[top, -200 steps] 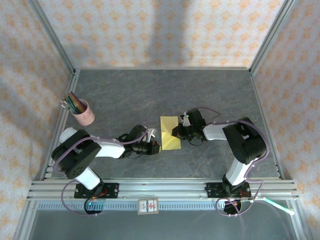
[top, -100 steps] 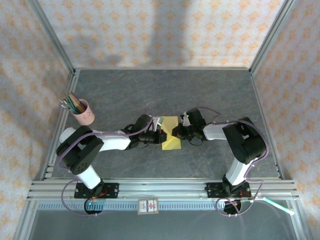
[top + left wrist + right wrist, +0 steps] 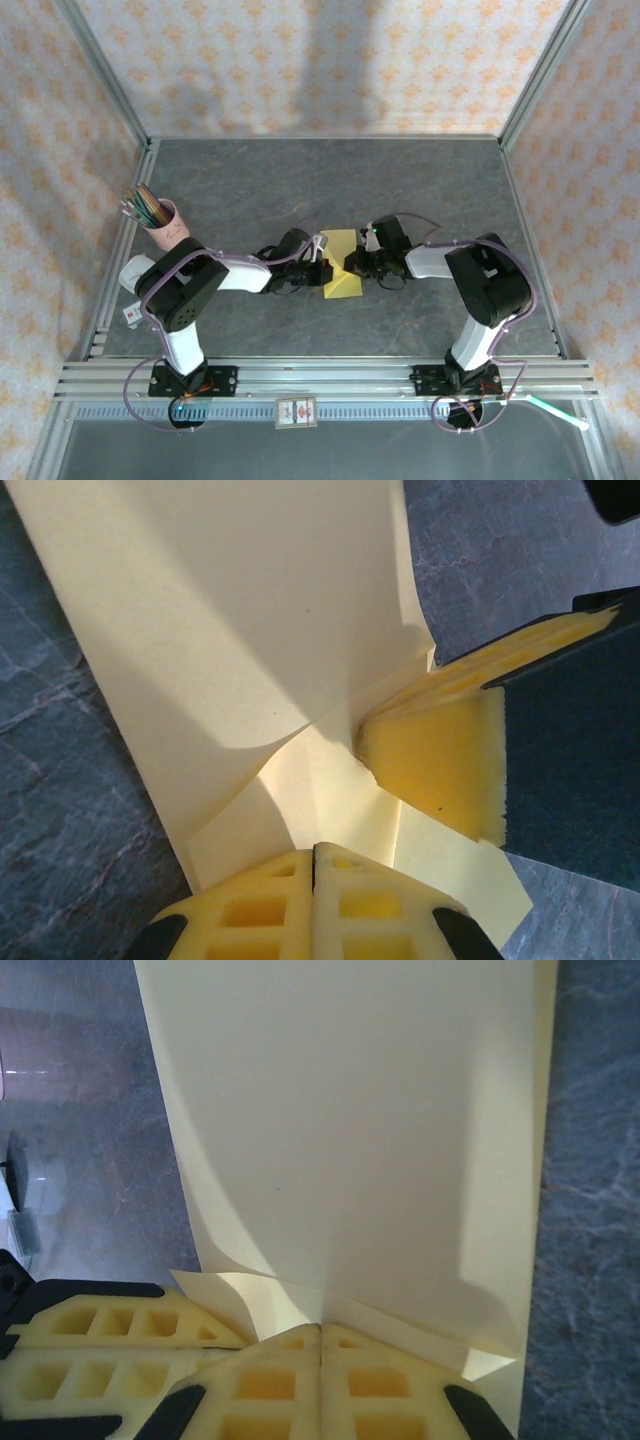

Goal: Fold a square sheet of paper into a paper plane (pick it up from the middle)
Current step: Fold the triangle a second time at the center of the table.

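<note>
In the top view, at frame centre, the left gripper (image 3: 322,271) and right gripper (image 3: 352,268) meet. Both have their jaws pressed together, tips on the partly folded square sheet of paper (image 3: 340,250). A pink pencil cup (image 3: 167,225) stands farther back at left.

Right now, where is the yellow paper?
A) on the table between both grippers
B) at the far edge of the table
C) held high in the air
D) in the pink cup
A: the yellow paper lies on the table between the left gripper and the right gripper, whose shut tips both rest on it.
</note>
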Robot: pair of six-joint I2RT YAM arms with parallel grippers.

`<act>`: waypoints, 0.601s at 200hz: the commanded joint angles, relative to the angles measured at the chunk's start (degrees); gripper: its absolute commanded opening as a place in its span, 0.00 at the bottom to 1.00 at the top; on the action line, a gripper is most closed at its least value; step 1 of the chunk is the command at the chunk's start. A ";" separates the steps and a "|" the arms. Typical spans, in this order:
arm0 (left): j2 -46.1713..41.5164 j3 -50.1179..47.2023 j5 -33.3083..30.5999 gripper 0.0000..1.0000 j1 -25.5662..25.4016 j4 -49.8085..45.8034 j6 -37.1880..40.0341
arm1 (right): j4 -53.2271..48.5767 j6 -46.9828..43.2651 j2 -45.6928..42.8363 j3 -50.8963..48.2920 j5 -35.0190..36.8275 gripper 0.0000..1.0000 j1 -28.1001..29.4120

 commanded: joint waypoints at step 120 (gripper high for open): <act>4.84 -2.56 -2.48 0.00 0.25 -0.61 0.78 | -14.64 -3.65 -9.65 5.00 6.25 0.08 -0.28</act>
